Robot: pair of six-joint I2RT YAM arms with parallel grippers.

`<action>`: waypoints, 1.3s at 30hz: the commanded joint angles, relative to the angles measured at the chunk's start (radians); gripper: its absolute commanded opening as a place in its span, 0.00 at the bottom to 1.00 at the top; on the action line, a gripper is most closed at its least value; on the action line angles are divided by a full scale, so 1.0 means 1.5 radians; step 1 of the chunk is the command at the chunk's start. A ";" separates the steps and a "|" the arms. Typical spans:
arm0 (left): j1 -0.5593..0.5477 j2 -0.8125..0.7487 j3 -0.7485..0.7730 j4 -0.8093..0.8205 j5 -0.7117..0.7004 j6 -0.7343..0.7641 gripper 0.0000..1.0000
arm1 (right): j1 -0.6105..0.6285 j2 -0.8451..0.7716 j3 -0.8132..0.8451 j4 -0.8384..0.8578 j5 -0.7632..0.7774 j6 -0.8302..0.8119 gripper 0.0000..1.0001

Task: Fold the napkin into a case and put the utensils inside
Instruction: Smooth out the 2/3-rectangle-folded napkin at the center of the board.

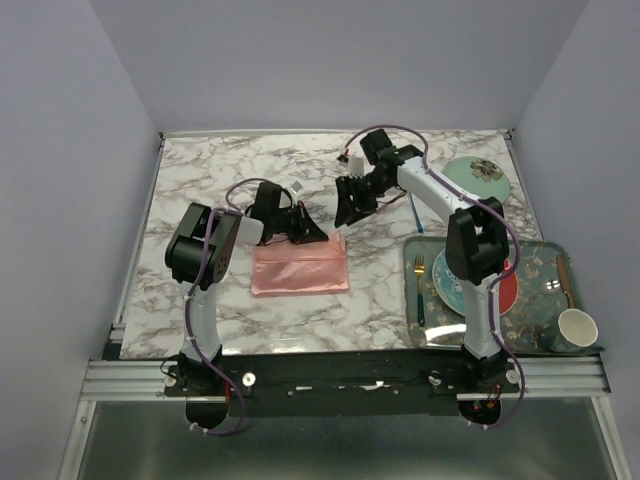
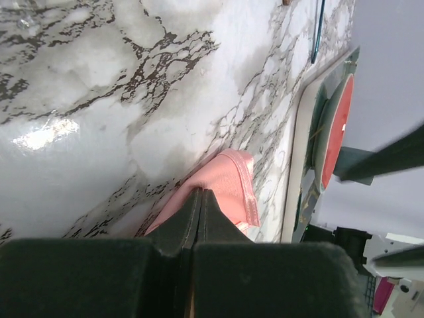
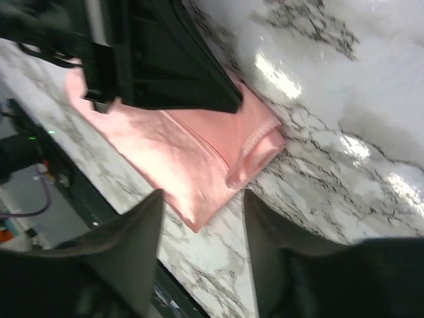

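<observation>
Left gripper [image 2: 201, 192]: fingers clenched flat together, tips at the far edge of the folded napkin [image 1: 300, 268]. Whether cloth is caught between them, cannot tell.

Right gripper [image 3: 203, 199]: released, fingers spread, nothing between them, hovering near the napkin's far right corner.

The right arm hides most of the plates on the tray [image 1: 537, 268].

Napkin lies centre-left on the marble-patterned table [image 1: 210, 170]; plain pale walls around.

Cup [image 1: 577, 328] at the tray's near right corner; green plate [image 1: 478, 178] beyond the tray.
</observation>
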 commanded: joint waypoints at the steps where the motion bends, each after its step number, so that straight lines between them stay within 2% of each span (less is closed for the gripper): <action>1: -0.002 0.036 -0.004 -0.093 -0.060 0.062 0.00 | -0.038 0.055 0.044 0.061 -0.212 0.081 0.49; 2: -0.002 0.036 -0.005 -0.094 -0.060 0.064 0.00 | -0.038 0.059 0.037 0.077 -0.228 0.098 0.46; 3: -0.002 0.035 -0.005 -0.098 -0.060 0.066 0.00 | -0.038 0.058 0.024 0.098 -0.239 0.125 0.38; 6: -0.002 0.036 -0.005 -0.104 -0.061 0.071 0.00 | -0.038 0.055 -0.040 0.184 -0.247 0.209 0.22; 15: 0.001 0.038 -0.011 -0.112 -0.059 0.076 0.00 | -0.038 0.100 -0.159 0.203 -0.190 0.229 0.18; 23: 0.011 0.039 0.003 -0.098 -0.044 0.061 0.00 | -0.037 0.129 -0.148 0.138 -0.046 0.195 0.21; 26: 0.017 0.035 0.002 -0.045 0.019 0.020 0.00 | -0.037 0.129 -0.149 0.126 -0.024 0.181 0.20; 27: 0.023 0.011 -0.017 0.033 0.038 -0.003 0.05 | -0.037 0.128 -0.153 0.125 -0.019 0.180 0.20; 29: 0.026 -0.023 -0.043 0.113 0.092 -0.059 0.14 | -0.037 0.126 -0.159 0.125 -0.015 0.181 0.20; 32: 0.026 -0.070 -0.070 0.179 0.147 -0.112 0.15 | -0.037 0.126 -0.159 0.127 -0.011 0.186 0.20; 36: 0.031 -0.093 -0.130 0.178 0.161 -0.121 0.15 | -0.037 0.126 -0.152 0.125 0.000 0.183 0.19; 39: 0.067 -0.079 -0.170 0.174 0.155 -0.120 0.18 | -0.037 0.127 -0.152 0.118 0.004 0.179 0.19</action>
